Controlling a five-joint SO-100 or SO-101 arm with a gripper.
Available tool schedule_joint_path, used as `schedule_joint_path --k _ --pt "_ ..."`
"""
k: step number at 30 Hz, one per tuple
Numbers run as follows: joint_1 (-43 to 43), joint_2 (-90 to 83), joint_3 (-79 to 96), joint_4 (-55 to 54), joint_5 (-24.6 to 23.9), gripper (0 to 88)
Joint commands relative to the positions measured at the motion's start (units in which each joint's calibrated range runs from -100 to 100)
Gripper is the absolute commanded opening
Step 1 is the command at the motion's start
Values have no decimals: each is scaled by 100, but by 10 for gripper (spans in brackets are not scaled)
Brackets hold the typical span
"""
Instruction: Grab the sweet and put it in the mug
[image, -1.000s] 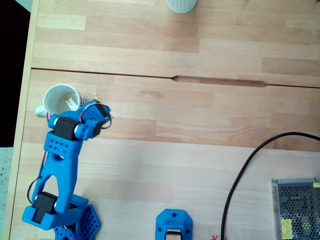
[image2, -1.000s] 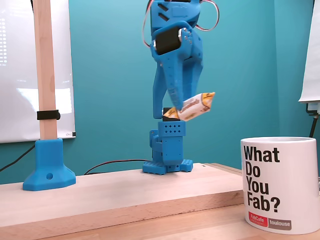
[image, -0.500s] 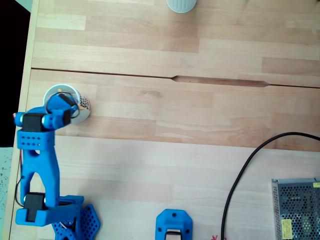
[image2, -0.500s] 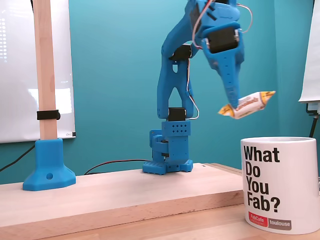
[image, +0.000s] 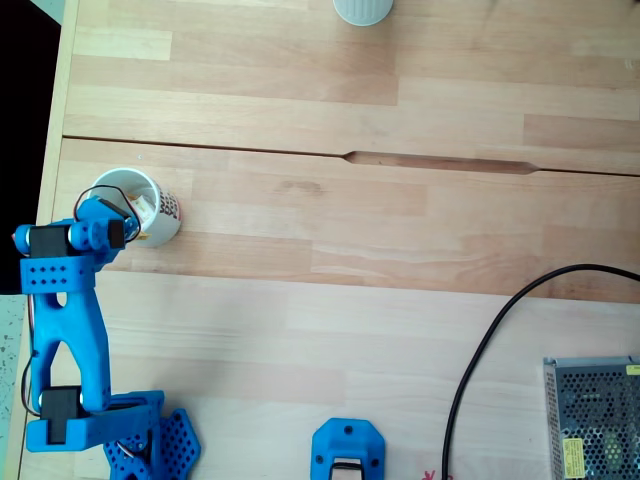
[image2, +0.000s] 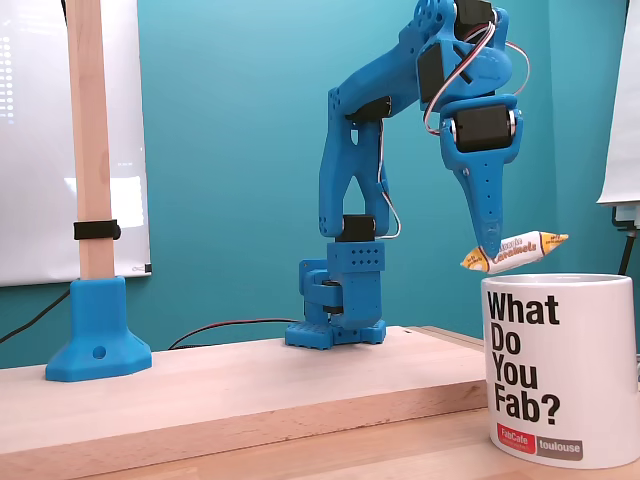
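Pinching the sweet (image2: 514, 252) near its left end, the gripper (image2: 491, 252) holds it just above the rim of the mug (image2: 562, 366). The sweet's long axis lies nearly level, its right end tilted slightly up. In the top-down fixed view, one wrapped candy (image: 147, 206) shows inside the mug (image: 163, 222).

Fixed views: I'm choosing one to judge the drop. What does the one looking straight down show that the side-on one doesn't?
Only looking down: the white ceramic mug's open inside, a black cable, a metal mesh box, a pale ribbed cup. Only side-on: the white, yellow-ended wrapped sweet pinched in the gripper just above the rim, and the mug's black lettering. Both: the blue arm and mug.
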Motion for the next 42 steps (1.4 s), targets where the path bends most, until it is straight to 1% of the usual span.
schedule_joint_path --k 1,8,19,42 --pt "9 -306 -37 -39 15 35" --pt "24 -332 -82 -71 24 35" --pt "24 -280 -769 -71 24 36" --pt "31 -228 -831 -71 34 38"
